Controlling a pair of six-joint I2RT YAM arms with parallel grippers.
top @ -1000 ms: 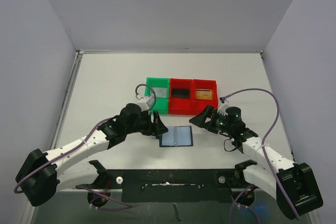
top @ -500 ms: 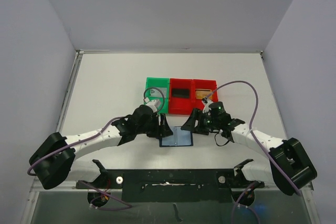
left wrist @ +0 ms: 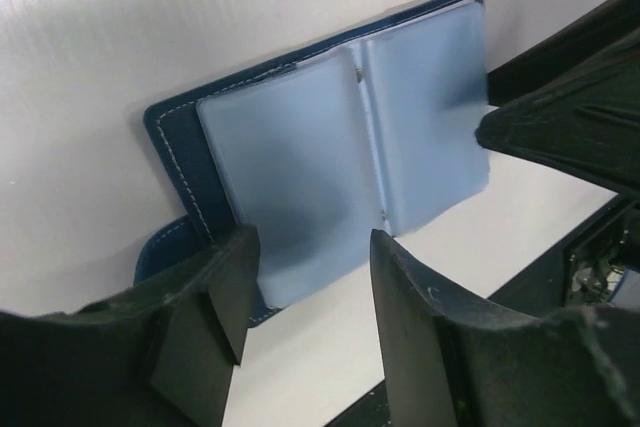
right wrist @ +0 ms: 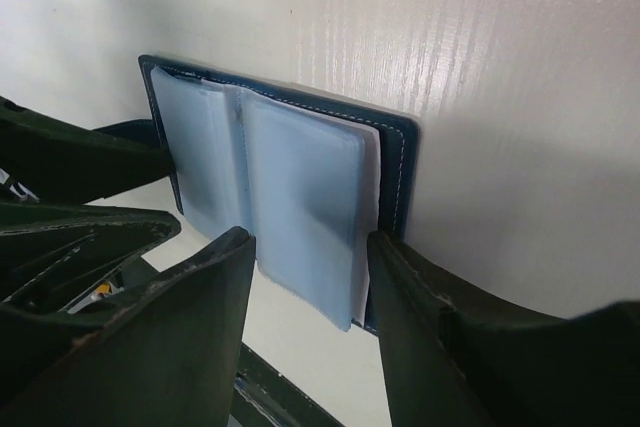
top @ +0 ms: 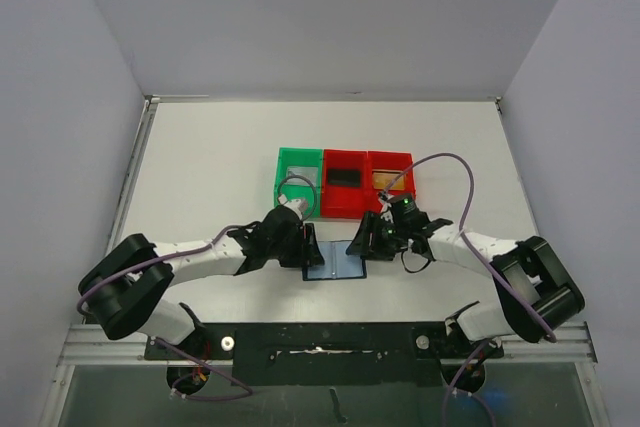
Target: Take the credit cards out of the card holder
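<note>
Card holder (top: 337, 260) spread open on the white table (top: 200, 167) — a gripper at each side

It lies flat, pale pockets up, just before the red and green trays (top: 366, 159), plain grey walls (top: 320, 17) all round. The left gripper (top: 308, 247) and right gripper (top: 368, 244) each have their jaws partly spread over an outer edge.

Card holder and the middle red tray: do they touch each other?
Apart. The top view shows a strip of bare table between the card holder and the middle red tray.
</note>
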